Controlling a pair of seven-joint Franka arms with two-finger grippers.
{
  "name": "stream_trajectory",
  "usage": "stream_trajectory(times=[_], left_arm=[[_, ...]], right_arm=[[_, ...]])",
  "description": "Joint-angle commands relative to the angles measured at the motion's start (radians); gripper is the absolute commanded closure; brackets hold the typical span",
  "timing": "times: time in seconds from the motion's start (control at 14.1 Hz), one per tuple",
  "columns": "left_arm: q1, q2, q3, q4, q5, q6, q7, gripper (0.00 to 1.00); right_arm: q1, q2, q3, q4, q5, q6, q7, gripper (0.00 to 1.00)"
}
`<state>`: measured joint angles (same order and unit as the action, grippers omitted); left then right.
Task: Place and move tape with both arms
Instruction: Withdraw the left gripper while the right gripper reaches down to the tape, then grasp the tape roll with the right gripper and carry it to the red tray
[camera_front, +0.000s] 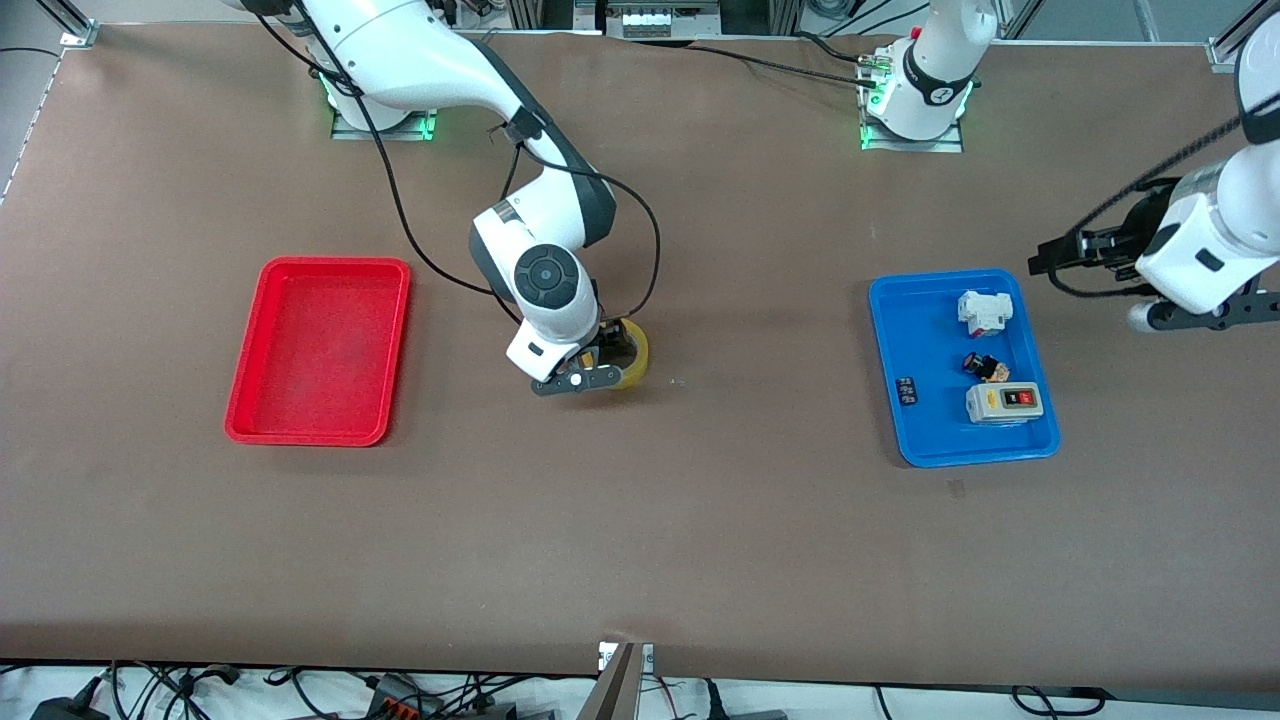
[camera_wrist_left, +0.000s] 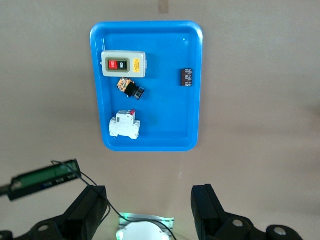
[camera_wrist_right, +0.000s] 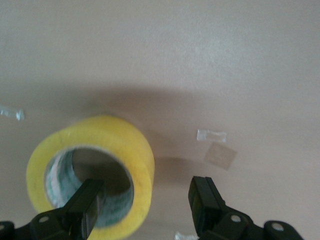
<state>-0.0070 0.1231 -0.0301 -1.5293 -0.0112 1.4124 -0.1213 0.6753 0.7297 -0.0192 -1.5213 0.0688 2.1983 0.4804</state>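
1. Presently I count one tape (camera_front: 632, 358), a yellow ring with a hollow core, lying on the bench (camera_front: 700, 520) between the two trays, closer to the red one.
2. Right tool (camera_front: 603, 352): one, low at the tape. In the right wrist view its fingers (camera_wrist_right: 85, 202) stand apart, one in the tape's (camera_wrist_right: 95, 172) hollow core and the other outside the wall, so the wall sits between them. I cannot tell whether the pads touch it.
3. Left tool (camera_front: 1040, 262): one, up in the air over bare bench toward the left arm's end, just outside the blue tray. Its fingers (camera_wrist_left: 207, 207) are spread wide with nothing between them. That arm waits.
4. Trays: two. One red tray (camera_front: 318, 350) toward the right arm's end, with nothing in it; one blue tray (camera_front: 962, 367) toward the left arm's end.
5. Contents of the blue tray, four items:
   - one white boxy part (camera_front: 984, 310), farthest from the front camera;
   - one small black-and-orange part (camera_front: 985, 367), in the middle;
   - one beige switch box (camera_front: 1004, 402) with a red and a dark button, nearest the front camera;
   - one small black block (camera_front: 907, 391), beside the switch box on the side toward the tape.
6. Bits of clear film (camera_wrist_right: 211, 135) on the bench near the tape: a few, seen clearly in the right wrist view only.
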Motion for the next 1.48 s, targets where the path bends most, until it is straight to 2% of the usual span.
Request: stream_trajectory(times=[0.0, 0.14, 0.28, 0.35, 0.49, 0.64, 0.71, 0.85, 1.13, 1.41], left_arm=[[0.025, -0.065, -0.007, -0.032, 0.022, 0.052, 0.116, 0.00], [0.027, -0.079, -0.005, -0.034, 0.026, 0.149, 0.248, 0.00], [0.027, -0.082, -0.001, -0.034, 0.045, 0.178, 0.299, 0.00], [0.027, -0.091, 0.002, -0.038, 0.051, 0.163, 0.316, 0.00], [0.022, -0.099, 0.004, -0.043, 0.053, 0.110, 0.336, 0.00], [0.018, -0.103, 0.006, -0.040, 0.053, 0.071, 0.330, 0.00], [0.016, -0.115, 0.010, -0.041, 0.053, 0.010, 0.321, 0.00], [0.015, -0.115, 0.016, -0.041, 0.054, -0.058, 0.302, 0.00], [0.013, -0.115, 0.029, -0.040, 0.054, -0.055, 0.301, 0.00], [0.009, -0.115, 0.027, -0.040, 0.076, -0.015, 0.220, 0.00]], right_arm=[[0.004, 0.033, -0.001, 0.032, -0.004, 0.028, 0.064, 0.00], [0.006, 0.034, -0.001, 0.030, -0.001, 0.028, 0.070, 0.00], [0.006, 0.036, -0.001, 0.026, -0.001, 0.024, 0.070, 0.01], [0.007, 0.036, -0.001, 0.027, -0.001, 0.023, 0.058, 0.22], [0.006, 0.036, -0.001, 0.027, -0.001, 0.020, 0.055, 0.71], [0.006, 0.034, -0.001, 0.027, 0.000, 0.015, 0.055, 0.94], [0.001, 0.028, -0.001, 0.029, 0.000, 0.008, 0.056, 1.00], [-0.011, 0.007, -0.008, 0.032, -0.001, -0.034, 0.056, 1.00], [-0.130, -0.157, -0.024, -0.005, -0.021, -0.188, 0.043, 1.00], [-0.350, -0.323, -0.031, -0.225, -0.018, -0.195, -0.170, 1.00]])
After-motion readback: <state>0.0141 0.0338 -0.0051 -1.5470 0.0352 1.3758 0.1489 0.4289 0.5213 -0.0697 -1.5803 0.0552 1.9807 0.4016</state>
